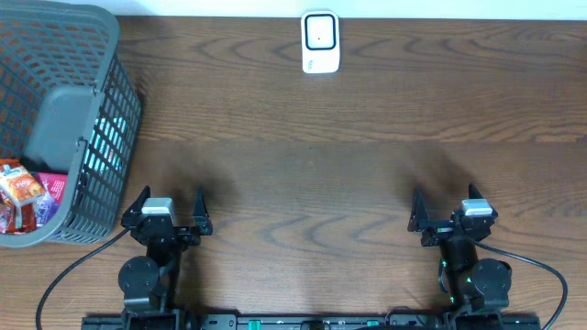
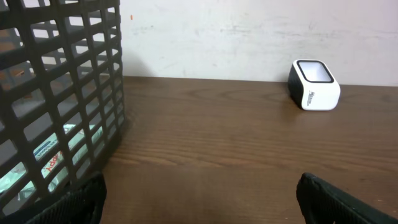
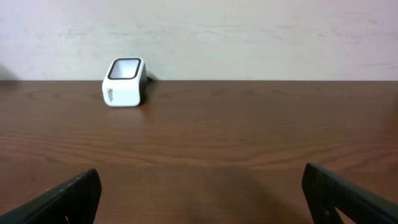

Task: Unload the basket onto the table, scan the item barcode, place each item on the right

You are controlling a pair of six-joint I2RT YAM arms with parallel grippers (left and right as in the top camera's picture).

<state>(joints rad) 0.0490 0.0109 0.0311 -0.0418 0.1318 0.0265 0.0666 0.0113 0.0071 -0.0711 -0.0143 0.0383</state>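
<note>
A white barcode scanner (image 1: 320,42) with a dark-framed pale window stands at the table's far edge; it also shows as the scanner (image 2: 314,84) and the scanner (image 3: 125,82) in the wrist views. Packaged items (image 1: 20,197) lie inside the grey mesh basket (image 1: 87,137) at the far left; pale packets (image 2: 53,155) show through its wall. My left gripper (image 1: 171,211) rests near the front edge beside the basket, open and empty. My right gripper (image 1: 450,211) sits at the front right, also open with nothing between its fingers.
Brown wooden table (image 1: 303,156) spreads between the grippers and the scanner. The basket wall (image 2: 62,93) stands close on the left gripper's left side. A pale wall (image 3: 249,37) runs behind the table's far edge. Cables (image 1: 541,275) trail from both arm bases.
</note>
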